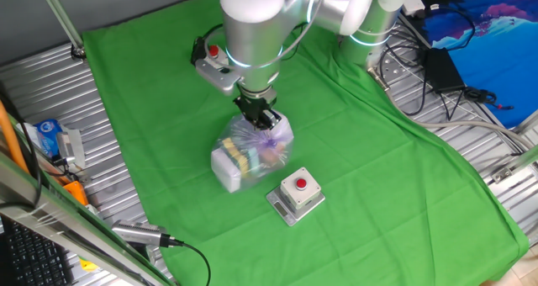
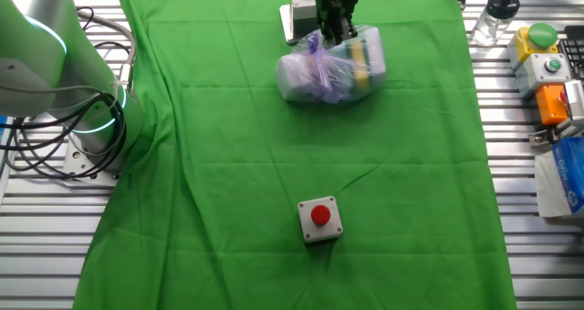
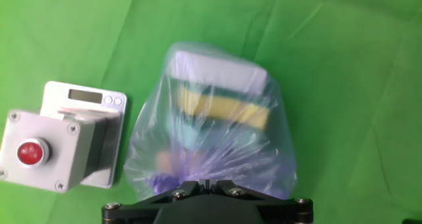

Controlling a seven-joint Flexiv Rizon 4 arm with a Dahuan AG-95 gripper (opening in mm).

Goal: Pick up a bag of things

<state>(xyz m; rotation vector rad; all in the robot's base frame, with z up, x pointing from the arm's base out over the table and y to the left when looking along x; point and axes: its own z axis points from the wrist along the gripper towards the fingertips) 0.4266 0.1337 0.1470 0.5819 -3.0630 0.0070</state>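
Note:
The bag of things [image 1: 250, 153] is a lumpy clear plastic bag with a white block, a yellow-green sponge and purple bits inside. It lies on the green cloth [image 1: 168, 109]. It also shows in the other fixed view [image 2: 331, 66] and fills the hand view [image 3: 214, 125]. My gripper [image 1: 262, 118] is right over the bag's gathered top, and its black fingers are pressed together on the plastic there [image 3: 206, 183]. In the other fixed view the gripper [image 2: 330, 27] stands at the bag's far edge.
A grey box with a red button [image 1: 297, 193] sits just in front of the bag. A second grey red-button box [image 1: 214, 60] lies behind the arm, on the green cloth. Tools and boxes [image 2: 547, 64] line the metal table edges.

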